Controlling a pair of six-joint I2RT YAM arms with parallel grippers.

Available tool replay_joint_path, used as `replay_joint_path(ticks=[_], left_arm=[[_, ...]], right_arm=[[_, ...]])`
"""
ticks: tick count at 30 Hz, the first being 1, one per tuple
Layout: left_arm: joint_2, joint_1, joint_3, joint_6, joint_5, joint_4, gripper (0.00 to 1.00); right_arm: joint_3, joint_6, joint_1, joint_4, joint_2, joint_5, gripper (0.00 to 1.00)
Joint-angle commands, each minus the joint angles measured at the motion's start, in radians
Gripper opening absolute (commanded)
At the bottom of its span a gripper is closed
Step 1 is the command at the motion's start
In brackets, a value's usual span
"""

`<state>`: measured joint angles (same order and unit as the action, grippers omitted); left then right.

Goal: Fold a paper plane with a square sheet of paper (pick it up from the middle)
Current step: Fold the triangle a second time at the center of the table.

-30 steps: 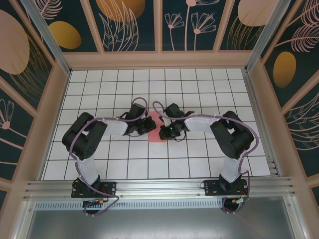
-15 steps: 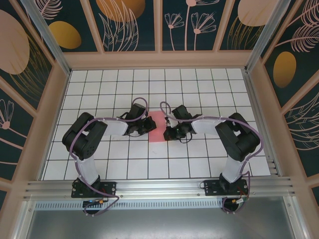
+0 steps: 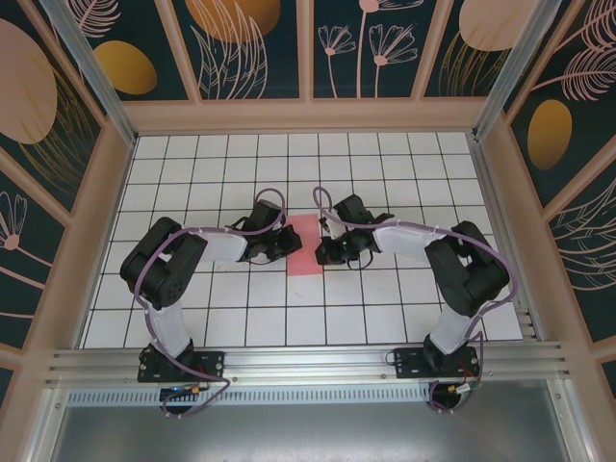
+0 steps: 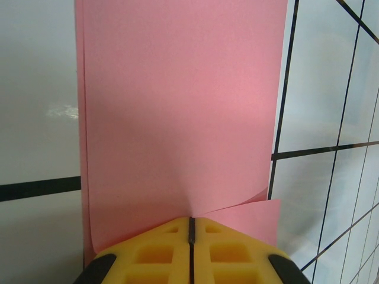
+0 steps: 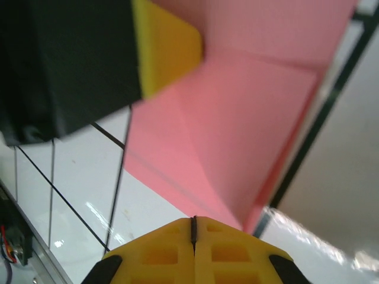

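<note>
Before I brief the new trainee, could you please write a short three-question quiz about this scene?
1. True or false: the left gripper has its jaws wide open.
2. Where does the pink sheet of paper lie in the top view? A: between the two grippers. B: left of both. C: right of both.
3. On the right gripper, what colour are the fingertips?

Key: 1 false, the jaws are shut; 2 A; 3 yellow.
</note>
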<state>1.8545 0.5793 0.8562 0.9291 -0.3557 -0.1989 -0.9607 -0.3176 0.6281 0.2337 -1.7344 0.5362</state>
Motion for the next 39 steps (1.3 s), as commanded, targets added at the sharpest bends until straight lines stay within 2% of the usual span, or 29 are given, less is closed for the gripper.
replay_joint_path(ticks=[1,10,23,30,39], left_arm=[[0.059,0.005,-0.03,0.003,0.058,0.111,0.1],[0.061,0.006,-0.029,0.011,0.061,0.108,0.1],[0.058,0.005,-0.029,0.018,0.076,0.12,0.09],[0.044,0.006,-0.008,0.001,0.06,0.116,0.1],[-0.176,0.018,-0.019,0.021,-0.05,-0.026,0.14]], right_arm=[[-0.061,-0.013,0.006,0.0,-0.071,0.015,0.07],[-0.061,0.01,0.015,0.022,-0.141,-0.02,0.06],[0.114,0.052,0.012,0.088,-0.027,-0.015,0.06],[0.13,0.024,0.013,0.075,-0.006,-0.038,0.05],[0.124,-0.047,0.007,0.047,-0.032,-0.078,0.02]])
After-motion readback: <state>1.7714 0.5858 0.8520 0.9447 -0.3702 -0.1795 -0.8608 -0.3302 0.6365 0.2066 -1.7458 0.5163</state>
